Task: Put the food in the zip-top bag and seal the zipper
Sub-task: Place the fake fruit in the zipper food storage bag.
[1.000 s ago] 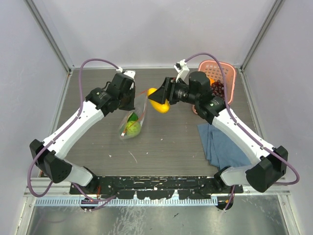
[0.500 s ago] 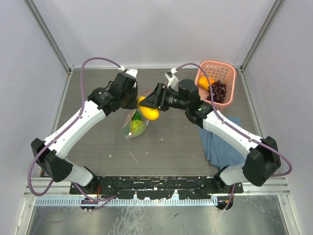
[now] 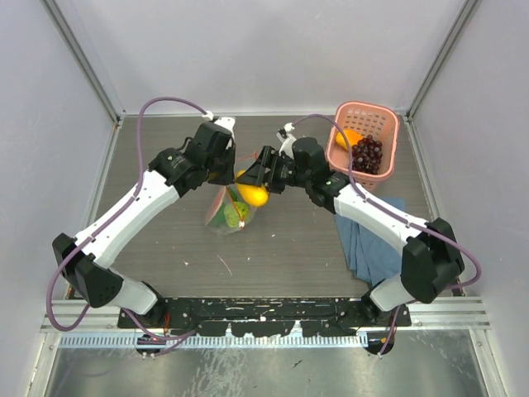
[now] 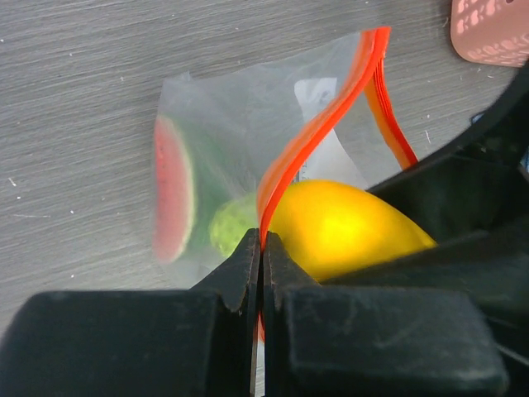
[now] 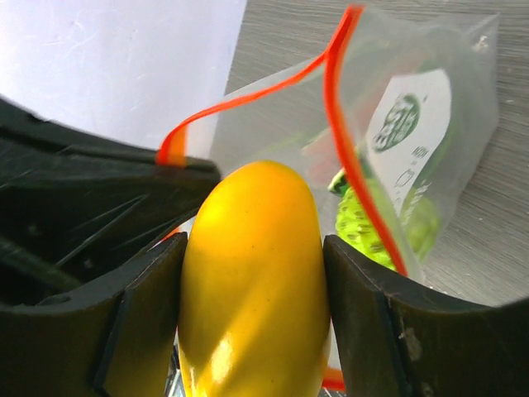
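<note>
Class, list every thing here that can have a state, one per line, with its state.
zip-top bag, open, one lip lifted.
zipper, unsealed.
left pincer, shut on zipper.
right pincer, shut on orange-yellow fruit.
orange-yellow fruit, gripped at bag's mouth.
green fruit, inside bag.
grape bunch, in pink basket.
blue cloth, folded, lying flat.

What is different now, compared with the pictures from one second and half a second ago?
The right claw carried the orange-yellow fruit leftward to the mouth of the zip-top bag, still gripping it. The left claw stayed shut on the zipper, holding the mouth open. The pink basket and blue cloth did not move.
</note>
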Available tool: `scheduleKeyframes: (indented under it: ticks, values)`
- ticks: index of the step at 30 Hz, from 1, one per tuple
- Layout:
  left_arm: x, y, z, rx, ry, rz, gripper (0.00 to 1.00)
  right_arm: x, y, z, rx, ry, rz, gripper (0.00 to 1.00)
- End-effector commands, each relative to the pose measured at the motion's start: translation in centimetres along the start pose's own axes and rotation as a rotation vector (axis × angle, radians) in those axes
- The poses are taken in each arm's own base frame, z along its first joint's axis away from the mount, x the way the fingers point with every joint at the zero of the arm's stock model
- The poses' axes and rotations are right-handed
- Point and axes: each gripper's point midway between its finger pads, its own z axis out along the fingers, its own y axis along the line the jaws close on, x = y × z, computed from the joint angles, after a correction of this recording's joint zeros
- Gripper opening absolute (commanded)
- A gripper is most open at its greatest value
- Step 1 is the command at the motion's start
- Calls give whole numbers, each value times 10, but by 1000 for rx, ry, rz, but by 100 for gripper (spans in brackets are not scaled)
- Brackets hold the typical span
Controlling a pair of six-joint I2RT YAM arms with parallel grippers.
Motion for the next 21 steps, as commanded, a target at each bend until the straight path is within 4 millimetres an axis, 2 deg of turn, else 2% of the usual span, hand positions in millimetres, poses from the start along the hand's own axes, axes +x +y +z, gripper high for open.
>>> scheduleKeyframes:
  ticks: [1, 8, 13, 15, 18, 21]
  values:
    - [-22, -20, -11, 88, -75, -11, 0, -17, 2, 6, 28, -58, -47, 11]
    - [-15, -30, -12, 133, -52, -2, 0, -37, -10, 15, 84, -140, -110, 16]
    - [-13, -36, -12, 164, -42, -3, 0, -45, -11, 17, 95, -168, -148, 25]
    - [-13, -37, -11, 172, -37, -5, 0, -47, -9, 18, 90, -172, -159, 33]
    - [-12, -38, -10, 175, -37, -5, 0, -51, -6, 17, 90, -181, -179, 50]
    - [-12, -38, -11, 175, -40, -6, 0, -53, -5, 13, 93, -193, -197, 58]
